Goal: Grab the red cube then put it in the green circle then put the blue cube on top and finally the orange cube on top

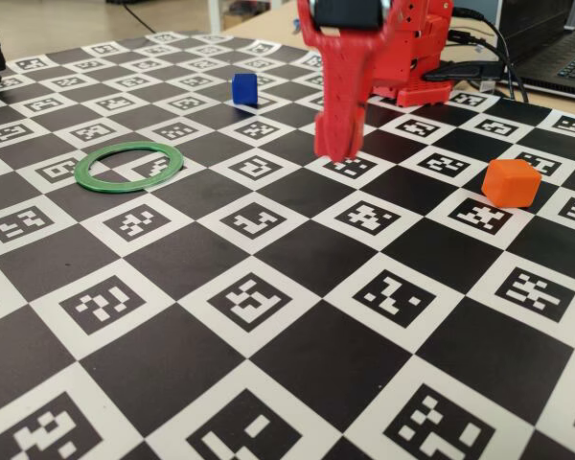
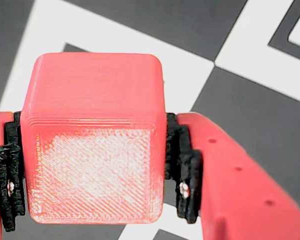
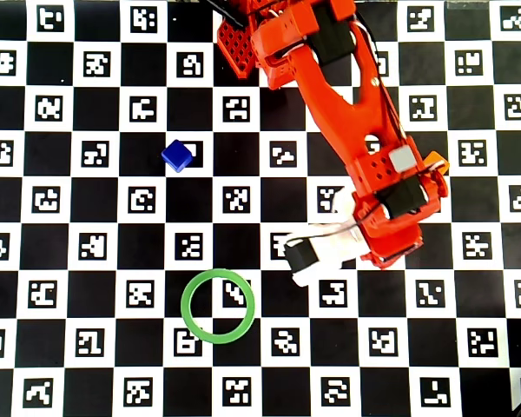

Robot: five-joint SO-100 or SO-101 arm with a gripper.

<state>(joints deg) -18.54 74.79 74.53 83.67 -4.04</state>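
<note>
Our desk [image 1: 297, 355] is covered by a black-and-white checker mat with marker squares; a laptop [image 1: 565, 48] and cables [image 1: 479, 57] sit upper right in the fixed view. Only the wrist view shows the red cube [image 2: 92, 140]: it fills the frame, squarely clamped between the end effector's [image 2: 97, 170] black pads [image 2: 182, 167], flat face toward the camera. Fixed view shows the end effector [image 1: 337, 151] tip just above the mat, mid-frame. Green circle [image 3: 217, 306] is lower center overhead, empty. Blue cube [image 3: 177, 156] is upper left, and the orange cube [image 1: 512, 182] is right in the fixed view, mostly hidden by the arm overhead.
</note>
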